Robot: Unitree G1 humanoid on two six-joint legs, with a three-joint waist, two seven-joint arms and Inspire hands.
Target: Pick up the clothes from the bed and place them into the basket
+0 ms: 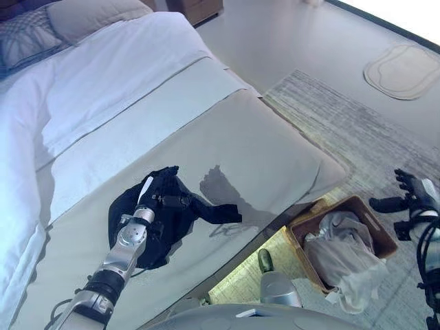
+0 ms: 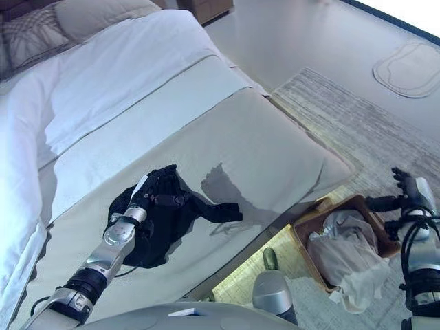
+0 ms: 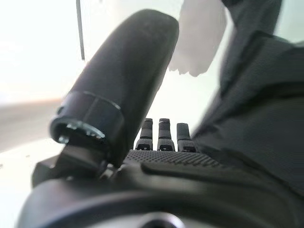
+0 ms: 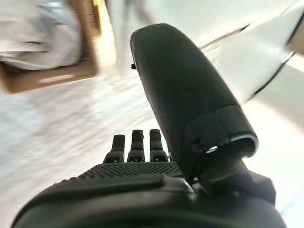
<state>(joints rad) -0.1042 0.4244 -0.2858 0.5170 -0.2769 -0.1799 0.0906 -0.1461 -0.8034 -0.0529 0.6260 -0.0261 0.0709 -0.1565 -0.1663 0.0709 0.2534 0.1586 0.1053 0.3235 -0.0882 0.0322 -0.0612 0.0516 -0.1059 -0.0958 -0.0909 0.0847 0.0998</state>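
Note:
A black garment (image 1: 180,221) lies crumpled on the beige cover of the bed (image 1: 261,151), near its foot edge, one sleeve stretched to the right. My left hand (image 1: 163,199) hovers above it with fingers straight; the dark cloth (image 3: 266,104) shows just past the fingers in the left wrist view. A brown basket (image 1: 382,238) stands on the floor by the bed's corner and holds light grey clothes (image 1: 344,260). My right hand (image 1: 411,196) hangs open and empty above the rug, to the right of the basket (image 4: 71,71).
Pillows (image 1: 89,17) lie at the head of the bed. A grey striped rug (image 1: 357,130) covers the floor beside the bed, under the basket. A small pale mat (image 1: 405,69) lies further off. A wooden piece of furniture (image 1: 199,8) stands beyond the bed.

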